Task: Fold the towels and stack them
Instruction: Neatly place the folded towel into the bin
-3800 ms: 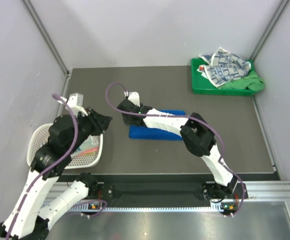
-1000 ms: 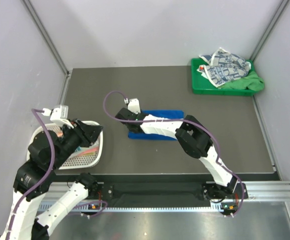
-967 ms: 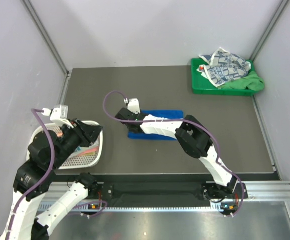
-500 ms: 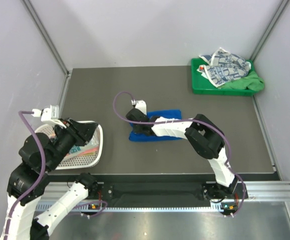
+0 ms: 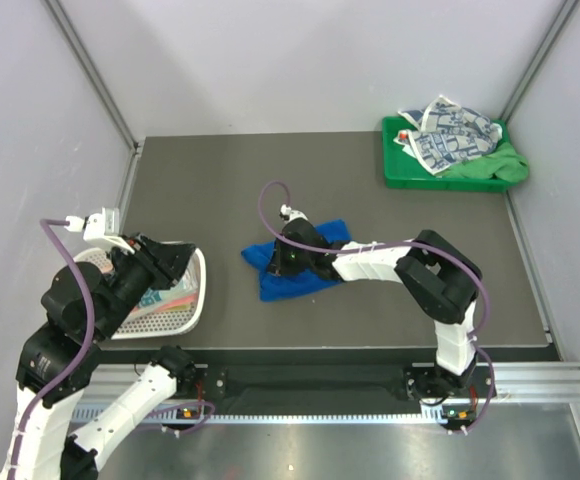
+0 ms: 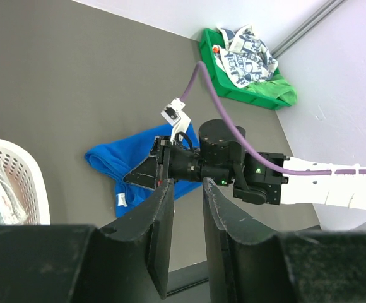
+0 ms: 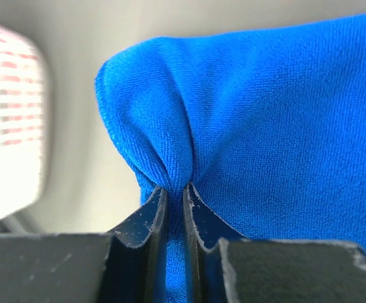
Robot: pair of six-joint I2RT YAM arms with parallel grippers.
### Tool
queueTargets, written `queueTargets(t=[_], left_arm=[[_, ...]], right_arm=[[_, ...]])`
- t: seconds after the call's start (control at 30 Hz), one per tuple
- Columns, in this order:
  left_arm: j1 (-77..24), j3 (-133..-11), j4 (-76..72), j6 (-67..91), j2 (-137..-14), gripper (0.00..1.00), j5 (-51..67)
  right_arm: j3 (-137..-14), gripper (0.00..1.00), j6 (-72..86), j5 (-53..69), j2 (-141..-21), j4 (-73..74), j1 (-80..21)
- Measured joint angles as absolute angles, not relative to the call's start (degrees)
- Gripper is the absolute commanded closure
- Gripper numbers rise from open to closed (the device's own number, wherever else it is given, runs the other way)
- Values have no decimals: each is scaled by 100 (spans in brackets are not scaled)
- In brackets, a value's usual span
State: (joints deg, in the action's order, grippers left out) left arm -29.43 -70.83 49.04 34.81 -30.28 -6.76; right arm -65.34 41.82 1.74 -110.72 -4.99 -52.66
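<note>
The far half of the bench lies bare from its left side across to the green tray — wide room to pass there. That tray fills the far right corner, heaped with towels. My right arm stretches low across the middle from the near right and bars the way, the blue towel bunched at its end. The white basket blocks the near left, my left fingers hanging over it. Between basket and blue towel runs an open strip — another lies along the near edge in front of the towel.
</note>
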Motion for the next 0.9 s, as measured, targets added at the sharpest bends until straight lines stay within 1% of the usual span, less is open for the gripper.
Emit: queueTargets(t=[0.17, 0.4, 0.57, 0.7, 0.9], left_arm=[[-2943, -7083, 4904, 3483, -3028, 70, -694], [-2943, -7087, 4941, 3483, -3028, 71, -696], [-2943, -7153, 5068, 3507, -3020, 71, -716], [-2943, -7201, 5168, 3588, -3011, 71, -740], [-2943, -7352, 5207, 3675, -3011, 72, -746]], right_arm=[[-6410, 100, 4687, 762, -11039, -1271, -5260], [-6265, 100, 5548, 1286, -11019, -2432, -5258], [-6394, 100, 6084, 1426, -11019, -2821, -5317], [-6965, 100, 6473, 1358, -11054, -2897, -5542], [-8639, 100, 6860, 1109, -11692, -3002, -6119]])
